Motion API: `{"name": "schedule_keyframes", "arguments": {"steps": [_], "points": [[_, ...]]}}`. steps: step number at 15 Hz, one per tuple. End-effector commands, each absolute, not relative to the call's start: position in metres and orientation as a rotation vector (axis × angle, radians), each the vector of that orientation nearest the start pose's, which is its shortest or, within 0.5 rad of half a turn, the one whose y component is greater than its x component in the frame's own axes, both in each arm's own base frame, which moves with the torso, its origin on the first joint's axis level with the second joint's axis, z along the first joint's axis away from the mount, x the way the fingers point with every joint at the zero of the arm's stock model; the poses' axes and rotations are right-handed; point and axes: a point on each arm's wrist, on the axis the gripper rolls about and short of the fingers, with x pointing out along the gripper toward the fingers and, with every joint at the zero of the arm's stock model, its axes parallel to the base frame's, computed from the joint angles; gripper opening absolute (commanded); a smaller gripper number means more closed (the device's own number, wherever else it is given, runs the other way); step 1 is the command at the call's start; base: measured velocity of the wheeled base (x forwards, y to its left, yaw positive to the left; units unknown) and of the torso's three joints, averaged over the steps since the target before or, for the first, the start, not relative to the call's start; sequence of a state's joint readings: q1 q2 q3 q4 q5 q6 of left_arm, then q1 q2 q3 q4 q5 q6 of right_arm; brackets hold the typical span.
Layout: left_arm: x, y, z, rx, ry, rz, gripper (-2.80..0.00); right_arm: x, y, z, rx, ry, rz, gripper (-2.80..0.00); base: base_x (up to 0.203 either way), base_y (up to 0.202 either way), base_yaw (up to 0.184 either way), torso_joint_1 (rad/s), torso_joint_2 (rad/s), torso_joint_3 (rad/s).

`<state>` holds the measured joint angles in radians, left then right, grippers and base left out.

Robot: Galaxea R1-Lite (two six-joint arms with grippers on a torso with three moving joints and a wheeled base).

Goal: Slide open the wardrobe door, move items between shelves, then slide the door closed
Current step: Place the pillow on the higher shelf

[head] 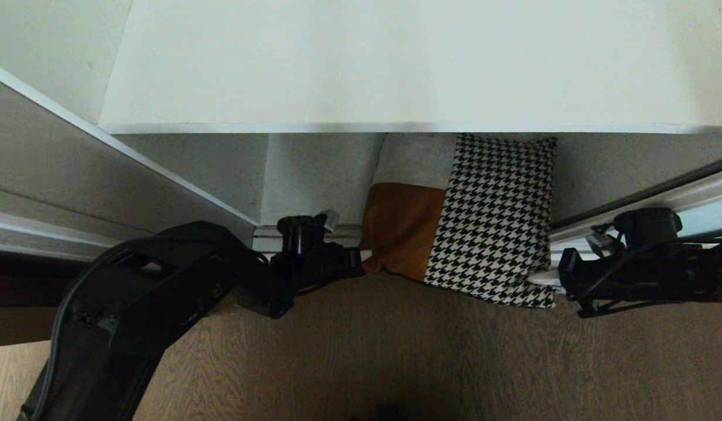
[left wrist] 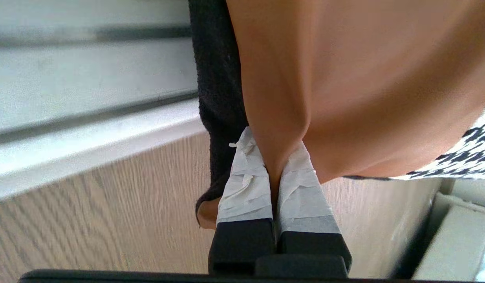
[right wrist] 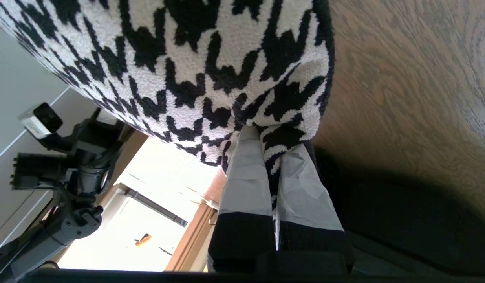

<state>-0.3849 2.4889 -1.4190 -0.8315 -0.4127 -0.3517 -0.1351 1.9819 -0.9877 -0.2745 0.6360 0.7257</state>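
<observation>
The cushion, tan leather, houndstooth and pale grey, leans out of the low wardrobe compartment under a white shelf, its lower edge over the wooden floor. My left gripper is shut on the tan leather corner; the left wrist view shows a leather fold pinched between the taped fingers, with black backing beside it. My right gripper is shut on the houndstooth corner, pinched between its taped fingers. The sliding wardrobe door shows as a pale blue strip at the far right.
The door track runs along the wardrobe's bottom front, also seen as grey rails. A grey panel slants in on the left. Wooden floor lies in front. The left arm shows in the right wrist view.
</observation>
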Motion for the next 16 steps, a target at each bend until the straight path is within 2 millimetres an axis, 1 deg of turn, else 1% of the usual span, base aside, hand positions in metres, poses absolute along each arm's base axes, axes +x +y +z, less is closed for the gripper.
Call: {"name": "schedule_keyframes", "arguments": {"steps": [1, 3, 4, 11, 14, 16], "points": [[0.445, -0.19, 0.039, -0.337, 0.396, -0.742, -2.8, 0.351, -0.034, 0.105, 0.96, 0.83, 0.22, -2.8, 0.0, 0.0, 0.0, 0.0, 0.0, 0.0], [0.444, -0.189, 0.038, -0.34, 0.415, -0.735, -2.8, 0.35, -0.033, 0.108, 0.957, 0.824, 0.224, -2.8, 0.0, 0.0, 0.0, 0.0, 0.0, 0.0], [0.442, -0.188, 0.041, -0.341, 0.422, -0.733, -2.8, 0.348, -0.033, 0.109, 0.955, 0.818, 0.227, -2.8, 0.0, 0.0, 0.0, 0.0, 0.0, 0.0], [0.405, -0.176, 0.099, -0.389, 0.389, -0.742, -2.8, 0.334, -0.027, 0.133, 0.93, 0.766, 0.265, -2.8, 0.0, 0.0, 0.0, 0.0, 0.0, 0.0], [0.39, -0.174, 0.103, -0.386, 0.381, -0.749, -2.8, 0.323, -0.026, 0.143, 0.921, 0.743, 0.277, -2.8, 0.0, 0.0, 0.0, 0.0, 0.0, 0.0], [0.378, -0.172, 0.113, -0.386, 0.359, -0.755, -2.8, 0.313, -0.018, 0.147, 0.892, 0.745, 0.309, -2.8, 0.0, 0.0, 0.0, 0.0, 0.0, 0.0]]}}
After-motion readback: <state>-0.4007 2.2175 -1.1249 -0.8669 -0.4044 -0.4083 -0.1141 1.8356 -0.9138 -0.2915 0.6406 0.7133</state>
